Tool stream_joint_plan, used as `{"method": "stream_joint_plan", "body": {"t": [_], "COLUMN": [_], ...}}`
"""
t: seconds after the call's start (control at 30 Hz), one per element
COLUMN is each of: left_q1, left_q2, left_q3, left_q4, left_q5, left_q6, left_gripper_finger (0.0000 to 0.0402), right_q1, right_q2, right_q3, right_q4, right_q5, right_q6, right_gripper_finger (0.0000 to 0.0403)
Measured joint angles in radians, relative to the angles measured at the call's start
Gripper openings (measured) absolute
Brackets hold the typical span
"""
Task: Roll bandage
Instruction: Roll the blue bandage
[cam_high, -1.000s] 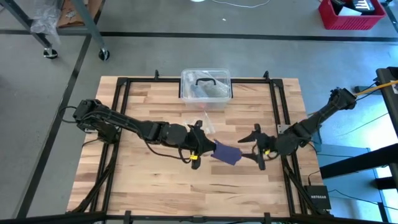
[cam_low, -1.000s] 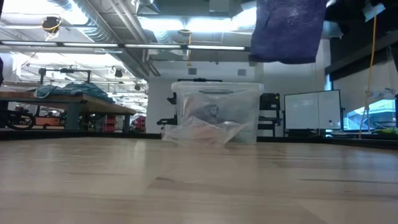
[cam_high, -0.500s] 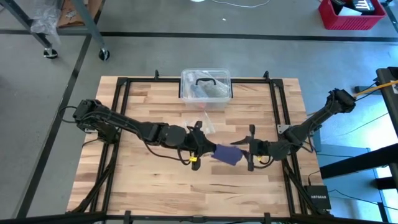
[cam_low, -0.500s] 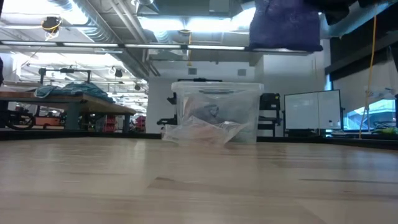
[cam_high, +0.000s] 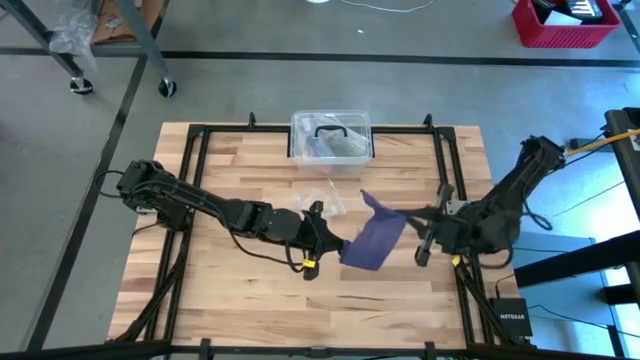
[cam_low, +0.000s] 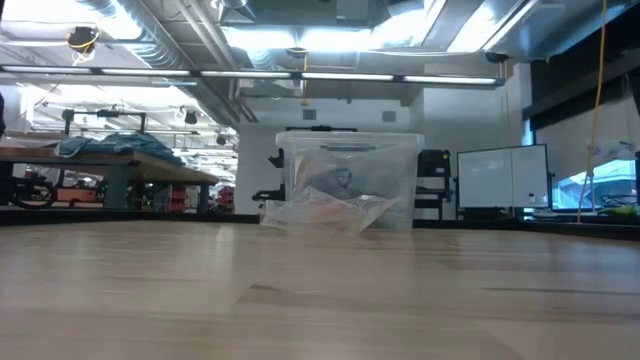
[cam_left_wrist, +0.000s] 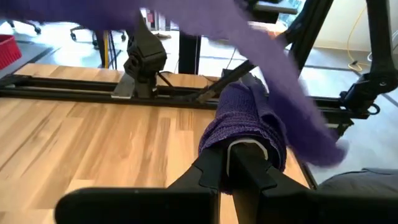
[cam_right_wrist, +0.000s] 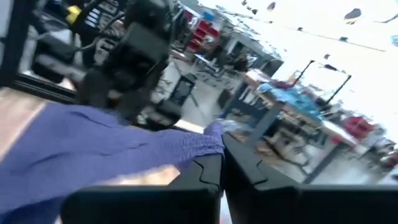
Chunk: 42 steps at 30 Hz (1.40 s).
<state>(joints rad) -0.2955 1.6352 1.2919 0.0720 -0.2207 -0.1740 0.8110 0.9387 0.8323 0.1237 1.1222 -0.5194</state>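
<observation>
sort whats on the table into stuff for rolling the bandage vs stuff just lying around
For the job:
- bandage, held up off the table
- left end effector, shut on one end
- right end effector, shut on the other end

Lying about:
- clear plastic box with black handle, at the far edge
- crinkled plastic wrapper in front of it

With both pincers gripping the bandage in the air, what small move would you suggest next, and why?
Probably turn the left pincer to wind on more bandage: fabric is already bunched there, and the right pincer holds the free end stretched above the table.
</observation>
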Motion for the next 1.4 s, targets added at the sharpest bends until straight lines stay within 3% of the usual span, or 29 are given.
{"method": "stream_joint_plan", "body": {"t": [0.1, 0.23, 0.37, 0.47, 0.63, 0.8, 0.93, 1.2, 1.3, 1.4], "left_q1": [-0.004, -0.019, -0.045, -0.074, -0.088, -0.106, -0.118, -0.091, -0.073, -0.055], "left_q2": [0.0, 0.0, -0.008, -0.027, -0.041, -0.053, -0.081, -0.115, -0.113, -0.113], "left_q3": [0.0, 0.0, 0.0, -0.001, -0.001, -0.001, 0.0, 0.0, 0.0, 0.0], "left_q4": [-0.007, -0.011, -0.047, -0.07, 0.038, 0.111, 0.179, 0.235, 0.227, 0.246], "left_q5": [0.016, 0.052, 0.19, 0.205, 0.164, 0.159, 0.095, -0.179, -0.221, -0.228], "left_q6": [0.0, 0.026, 0.054, 0.089, 0.145, 0.198, 0.239, 0.313, 0.311, 0.282], "left_gripper_finger": [0.001, 0.001, 0.001, 0.001, 0.001, 0.001, 0.001, 0.001, 0.001, 0.001], "right_q1": [0.0, 0.001, 0.001, 0.001, -0.007, -0.028, -0.028, -0.042, -0.054, -0.071], "right_q2": [0.001, -0.009, -0.016, -0.029, -0.032, -0.026, -0.021, 0.027, 0.061, 0.097], "right_q3": [0.063, 0.106, 0.107, 0.107, 0.1, 0.035, -0.02, -0.06, -0.061, -0.061], "right_q4": [-0.008, -0.053, -0.14, -0.217, -0.37, -0.399, -0.395, -0.367, -0.348, -0.352], "right_q5": [0.012, 0.014, 0.107, 0.116, 0.073, 0.034, -0.011, -0.2, -0.262, -0.291], "right_q6": [-0.101, -0.118, -0.103, -0.018, 0.159, 0.298, 0.413, 0.679, 0.717, 0.774], "right_gripper_finger": [0.0004, 0.0007, 0.0003, 0.0005, 0.0003, 0.0007, 0.0008, 0.0009, 0.0016, 0.005]}}
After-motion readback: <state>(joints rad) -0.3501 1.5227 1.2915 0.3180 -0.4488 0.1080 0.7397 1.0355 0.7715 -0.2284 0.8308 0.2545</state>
